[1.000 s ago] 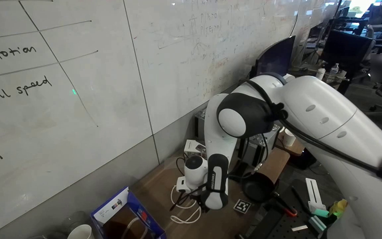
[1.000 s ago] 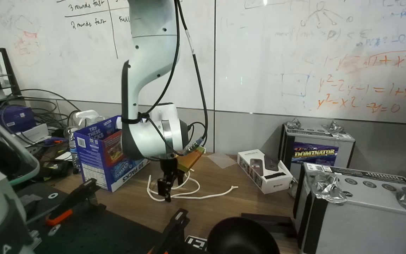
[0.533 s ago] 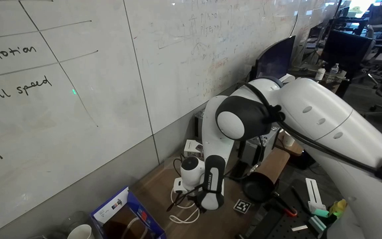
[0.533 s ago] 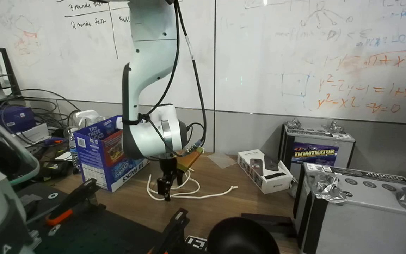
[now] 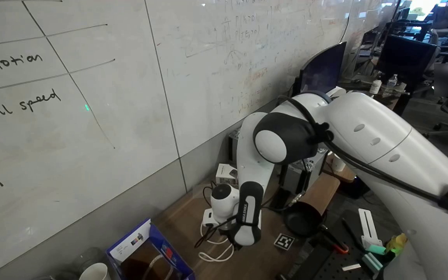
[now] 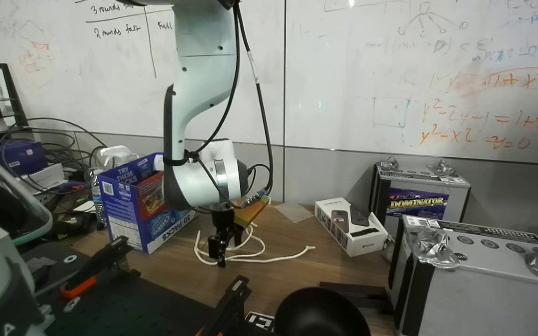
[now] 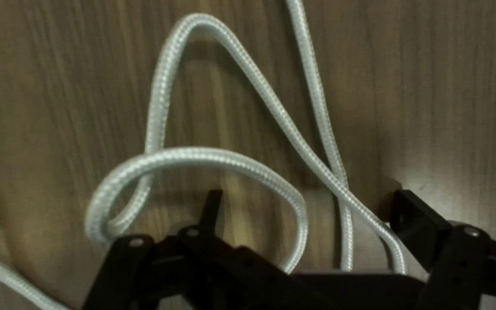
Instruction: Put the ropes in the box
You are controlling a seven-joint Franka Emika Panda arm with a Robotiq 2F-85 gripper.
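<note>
A white braided rope lies in loose loops on the brown table, in the wrist view point(image 7: 274, 104) and in both exterior views point(image 5: 216, 259) point(image 6: 287, 258). My gripper point(image 7: 309, 196) is open over the rope, its fingers wide apart. Rope strands pass between the fingers and one runs close by the right finger; none is gripped. In an exterior view the gripper point(image 6: 228, 252) points down, low over the loops. The blue snack box point(image 6: 126, 219) stands open-topped on the table beside the arm. Its inside shows in an exterior view point(image 5: 158, 237), with a pale curved rope strand point(image 5: 152, 264) in it.
A yellow-orange plate is mounted on my wrist. A black pan point(image 6: 322, 312), a white phone box point(image 6: 350, 226) and grey cases point(image 6: 474, 284) stand to one side. A black clamp point(image 6: 234, 298) is in front. The whiteboard wall point(image 6: 343, 116) rises behind.
The arm has come down slightly and shifted a little towards the box side in an exterior view. The gripper stays open. The rope and box have not visibly moved.
</note>
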